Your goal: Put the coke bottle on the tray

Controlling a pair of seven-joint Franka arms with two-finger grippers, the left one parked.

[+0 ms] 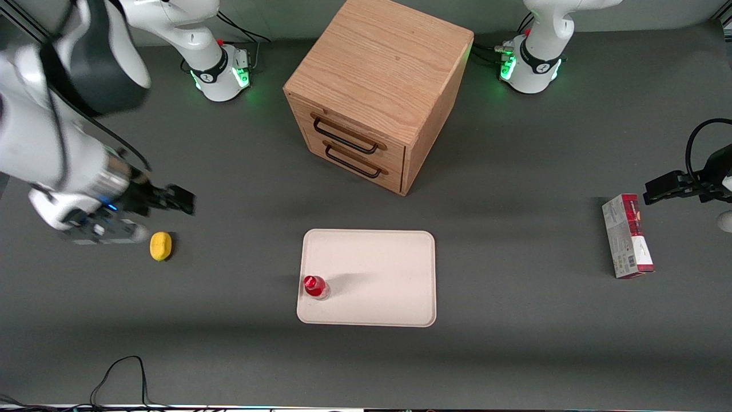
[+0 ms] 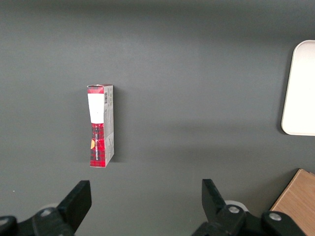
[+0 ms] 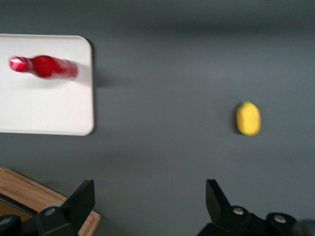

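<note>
Red coke bottle [image 1: 315, 286] upright on tray [image 1: 377, 269]; pincer [image 1: 182, 201] spread, empty, near lemon [image 1: 160, 246].

Rt arm [image 1: 57, 143]: glossy white shell segs, big rounded black section at joint, thin black cable running along the casing. Wrist end has silver metal ring, small blue light, grey camera block underneath.

Gripper [image 1: 182, 201], well up over table at working arm's end, above lemon: black, boxy body; fingers [image 3: 81, 199] matte black, wedge-shaped, wide apart. Round silver screw heads on black mounts beside each finger.

Arm base [image 1: 220, 71]: white dome, black band w/ white mark, green LED glow, small red spot, black cables trailing off.
</note>
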